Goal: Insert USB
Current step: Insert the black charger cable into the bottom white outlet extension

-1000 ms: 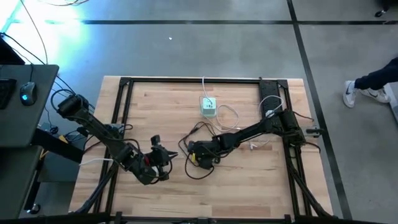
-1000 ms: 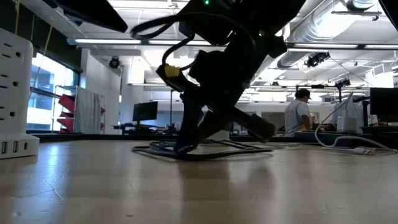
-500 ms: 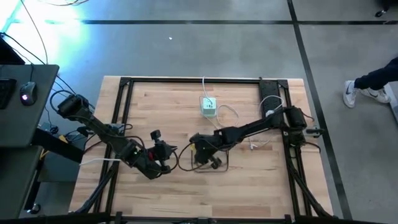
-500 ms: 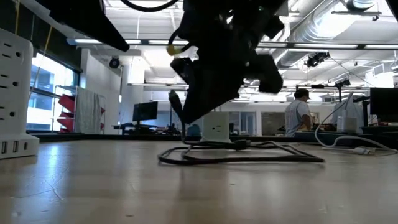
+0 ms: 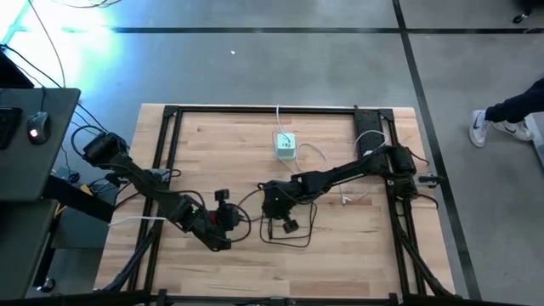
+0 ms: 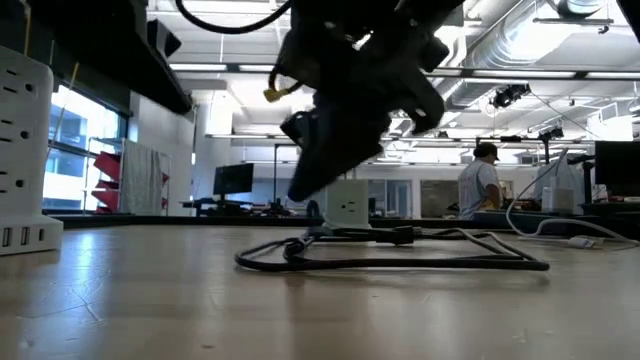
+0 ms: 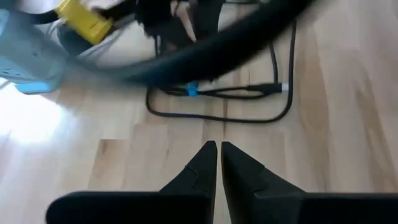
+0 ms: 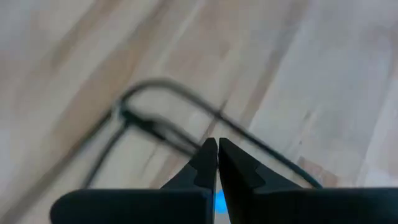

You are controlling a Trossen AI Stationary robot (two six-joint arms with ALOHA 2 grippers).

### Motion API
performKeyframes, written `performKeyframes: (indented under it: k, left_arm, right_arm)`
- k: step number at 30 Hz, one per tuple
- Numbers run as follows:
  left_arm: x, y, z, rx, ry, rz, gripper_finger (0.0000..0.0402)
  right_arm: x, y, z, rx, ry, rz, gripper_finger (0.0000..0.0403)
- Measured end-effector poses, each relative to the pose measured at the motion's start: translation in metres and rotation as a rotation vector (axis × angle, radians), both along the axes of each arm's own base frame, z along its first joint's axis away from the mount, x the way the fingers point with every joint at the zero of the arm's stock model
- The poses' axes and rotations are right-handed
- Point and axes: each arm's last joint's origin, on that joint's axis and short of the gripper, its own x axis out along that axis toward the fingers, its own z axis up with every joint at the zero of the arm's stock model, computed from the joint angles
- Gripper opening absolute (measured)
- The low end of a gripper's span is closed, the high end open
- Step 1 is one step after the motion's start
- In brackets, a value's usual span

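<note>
High view: your right tool (image 5: 276, 206), closed above the cable (image 5: 293, 240), sits nearer the charger (image 5: 285, 145) than your clenched left tool (image 5: 231, 217).

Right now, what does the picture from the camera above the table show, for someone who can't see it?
Two dark robot arms meet over a light wooden table, the left gripper and the right gripper close together above a thin black cable lying in a loop. A small white power cube sits farther back, with a white cord beside it.
</note>
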Motion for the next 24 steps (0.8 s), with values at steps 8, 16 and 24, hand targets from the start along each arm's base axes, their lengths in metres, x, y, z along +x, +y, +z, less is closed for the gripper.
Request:
performKeyframes:
  k: [8, 16, 24]
  left_arm:
    - [0.006, -0.004, -0.017, 0.026, 0.038, 0.007, 0.001]
    - [0.006, -0.004, -0.018, 0.026, 0.039, 0.008, 0.001]
    - [0.007, -0.003, -0.018, 0.058, 0.031, 0.006, 0.001]
  right_arm:
    - [-0.002, 0.021, -0.016, -0.278, -0.08, 0.301, 0.0031]
    - [0.0, 0.026, -0.023, -0.355, -0.118, 0.416, 0.0125]
    - [0.005, 0.028, -0.037, -0.324, -0.143, 0.439, 0.0102]
